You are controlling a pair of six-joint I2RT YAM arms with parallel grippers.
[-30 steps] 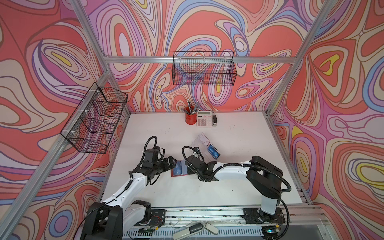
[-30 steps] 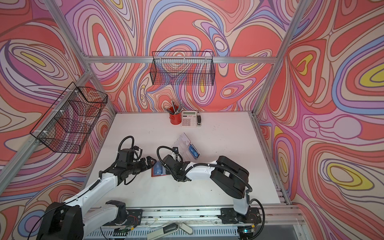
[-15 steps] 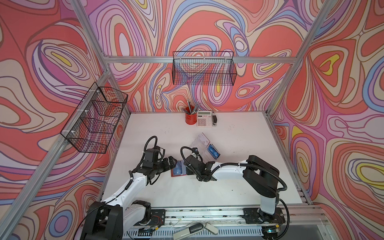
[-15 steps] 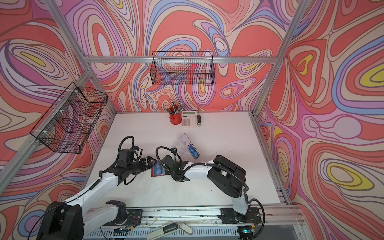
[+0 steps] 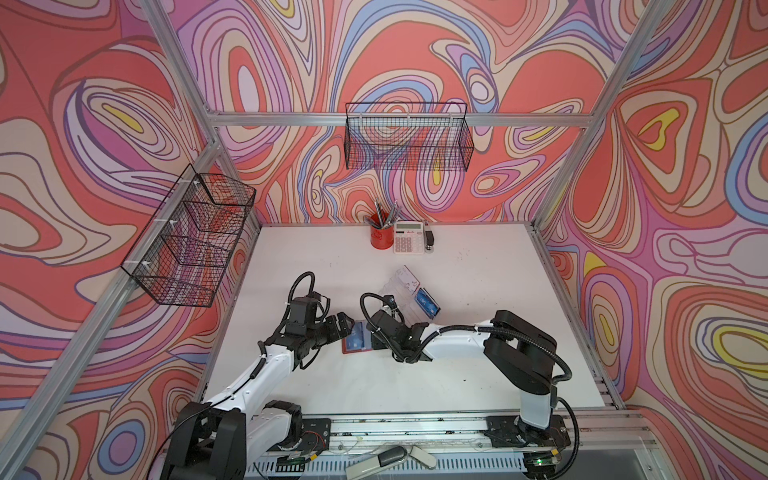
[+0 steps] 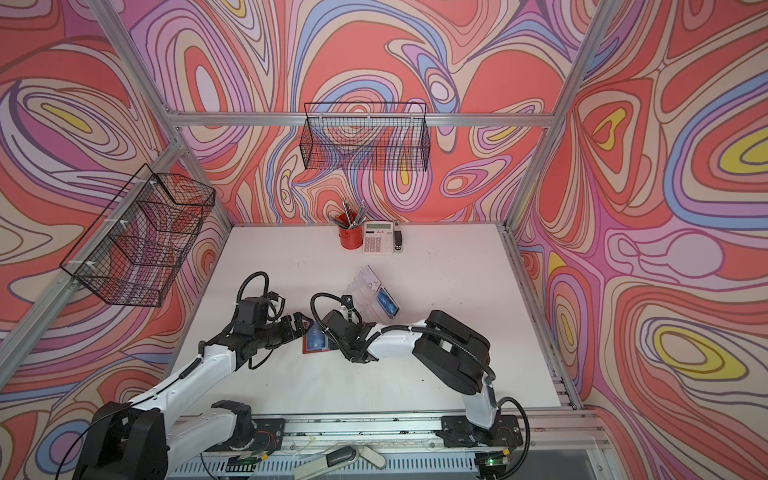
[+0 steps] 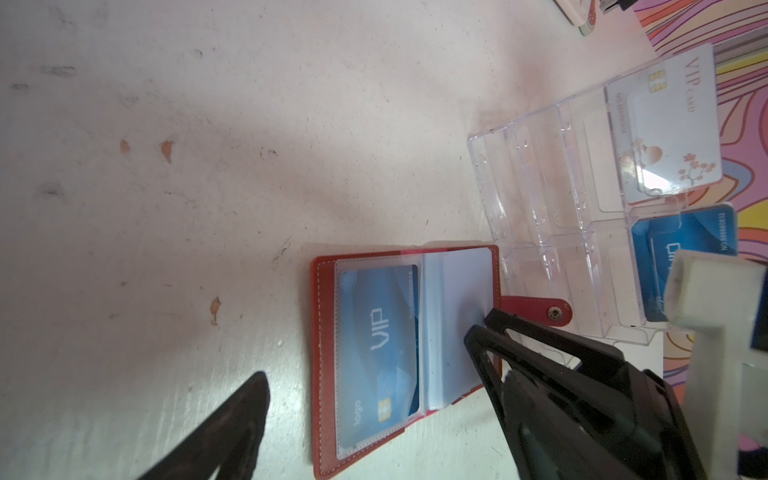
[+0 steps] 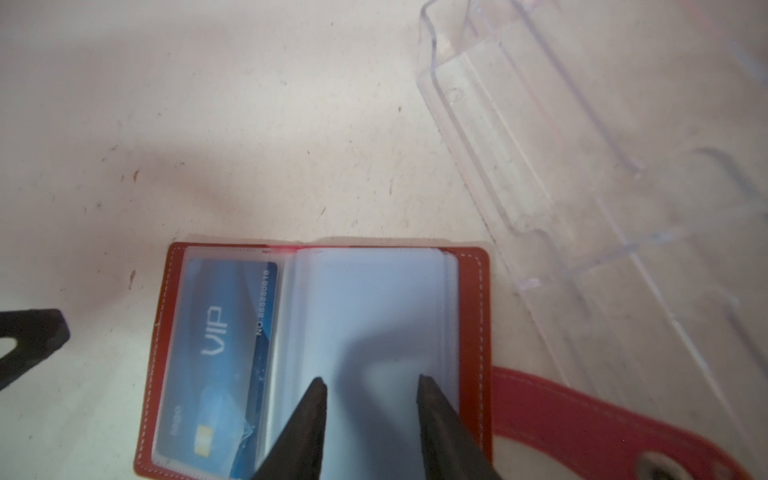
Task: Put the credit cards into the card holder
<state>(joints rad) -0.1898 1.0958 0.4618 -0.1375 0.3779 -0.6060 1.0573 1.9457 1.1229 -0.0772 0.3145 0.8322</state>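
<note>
A red wallet (image 7: 326, 374) lies open on the table. A blue credit card (image 7: 378, 340) sits in its left clear sleeve. My right gripper (image 8: 372, 384) is open, fingertips down on the empty right-hand sleeves, nothing between them. My left gripper (image 7: 384, 386) stands wide open around the wallet's near end, one finger (image 8: 33, 340) beside its left edge. The clear tiered card holder (image 5: 409, 291) stands just behind and holds a white card (image 7: 665, 137) and a blue card (image 7: 690, 249). In both top views the grippers (image 5: 345, 326) (image 6: 332, 338) are apart, with the blue card showing between them.
The wallet's red snap strap (image 8: 582, 415) trails toward the card holder (image 8: 540, 145). A red pen cup (image 5: 381, 237), a calculator (image 5: 408, 243) and a small dark object (image 5: 430, 241) stand at the back edge. Wire baskets hang on the back wall (image 5: 409, 141) and left wall (image 5: 191, 237).
My right gripper's jaws have narrowed slightly over the wallet, and its arm has shifted a little to the left. The left arm and the wallet have not moved.
</note>
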